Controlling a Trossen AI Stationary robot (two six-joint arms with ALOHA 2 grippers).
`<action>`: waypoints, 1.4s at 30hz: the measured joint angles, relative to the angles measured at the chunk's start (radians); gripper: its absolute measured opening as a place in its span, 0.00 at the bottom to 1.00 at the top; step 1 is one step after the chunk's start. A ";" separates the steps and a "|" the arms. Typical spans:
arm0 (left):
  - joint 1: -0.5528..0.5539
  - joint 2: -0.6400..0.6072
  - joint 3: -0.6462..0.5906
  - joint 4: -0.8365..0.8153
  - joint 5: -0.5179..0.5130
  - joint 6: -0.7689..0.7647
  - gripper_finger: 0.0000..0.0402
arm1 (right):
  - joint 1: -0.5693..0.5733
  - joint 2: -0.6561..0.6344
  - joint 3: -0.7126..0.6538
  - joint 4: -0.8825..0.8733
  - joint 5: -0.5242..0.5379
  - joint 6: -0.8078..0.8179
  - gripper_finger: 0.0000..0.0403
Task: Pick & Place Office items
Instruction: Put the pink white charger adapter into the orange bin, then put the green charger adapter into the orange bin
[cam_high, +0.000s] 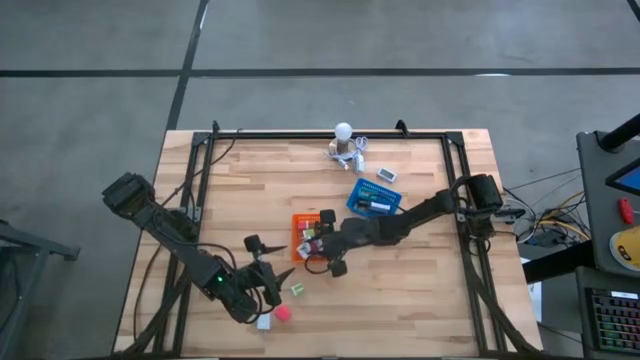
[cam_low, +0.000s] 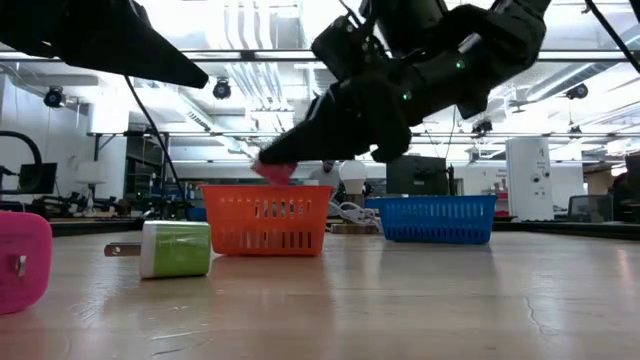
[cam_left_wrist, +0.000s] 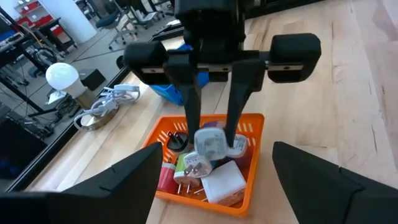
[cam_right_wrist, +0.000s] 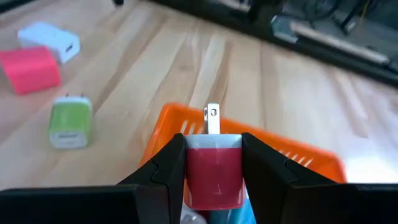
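Two pincers in play. Right pincer (cam_right_wrist: 212, 171) hangs over the orange tray (cam_high: 299, 228) near the counter's middle, fingers closed on a red charger plug (cam_right_wrist: 213, 169), prongs pointing away from the wrist; judged to be held above the tray so that opening the fingers drops it among the items already inside. Left pincer (cam_high: 275, 280) sits near the front edge, toward the left corner, fingers spread wide and holding nothing; it is beside the loose pieces, probably staged for the next pick. Loose on the counter near that front edge: green plug (cam_right_wrist: 69, 121), pink block (cam_right_wrist: 30, 70), white block (cam_right_wrist: 49, 37), close together but apart. Blue tray (cam_high: 375, 199) lies just right of the orange one, toward the back edge. Orange tray contents are partly screened by the right pincer's fingers, so no count is possible. Blue tray contents too small to identify. Low view crops the pink block at its edge.
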 joint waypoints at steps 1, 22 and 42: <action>0.000 0.000 0.000 0.000 0.000 0.002 0.76 | -0.003 0.000 0.009 -0.031 0.000 0.001 0.29; -0.001 -0.045 0.000 -0.022 -0.024 0.041 0.76 | -0.060 0.000 0.055 -0.207 -0.038 0.026 0.33; -0.002 -0.045 -0.028 -0.015 0.031 -0.022 0.77 | -0.049 -0.024 0.058 -0.030 -0.115 0.008 0.56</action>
